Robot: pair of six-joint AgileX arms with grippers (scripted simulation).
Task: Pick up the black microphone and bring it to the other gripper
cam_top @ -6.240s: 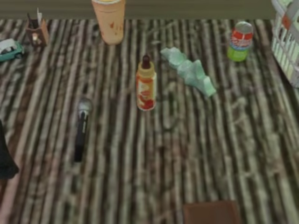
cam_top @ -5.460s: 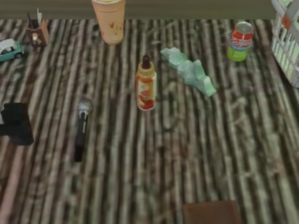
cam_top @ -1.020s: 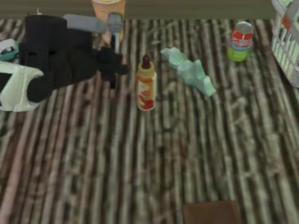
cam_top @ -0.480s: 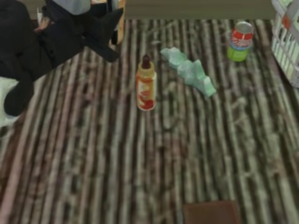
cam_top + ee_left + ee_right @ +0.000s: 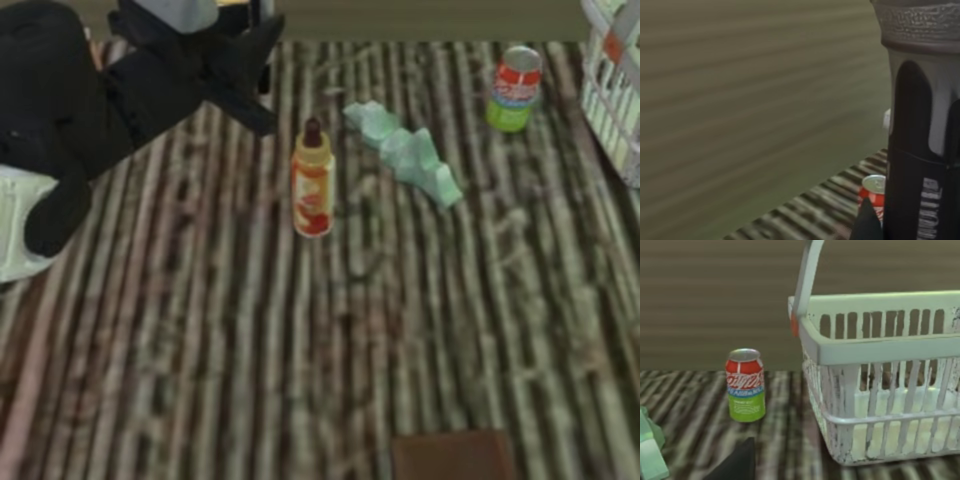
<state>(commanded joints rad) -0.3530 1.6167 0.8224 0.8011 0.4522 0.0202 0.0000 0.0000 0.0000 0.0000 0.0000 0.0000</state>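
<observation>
Black microphone (image 5: 920,150) first: it was off the table, pinched in the left gripper (image 5: 255,62), whose fingers were pressed against its dark handle. From the left wrist view the black microphone filled the near side, standing upright, its grey mesh head at the upper edge and white lettering low on the handle, with one dark fingertip (image 5: 866,226) showing just beside it. From above, the bulky black left arm with its white shell reached in from the left edge of the table, and the gripper hung up and to the left of the orange bottle (image 5: 312,185), near it but not touching. How much of the microphone showed from above I could not tell, as the arm covered most of it.

The orange bottle stood on the striped tabletop (image 5: 300,350), brown cap on top. A crumpled green cloth (image 5: 405,150) lay just to the right of the bottle. A red and green soda can (image 5: 514,88) stood well to the bottle's right, and a white basket (image 5: 618,95) sat beyond that at the table's right edge. A brown block (image 5: 450,455) sat far below the bottle at the near edge.

The right gripper (image 5: 737,462) showed only as a dark wedge in its own wrist view, facing the can and basket; whether it was spread or closed I could not tell.
</observation>
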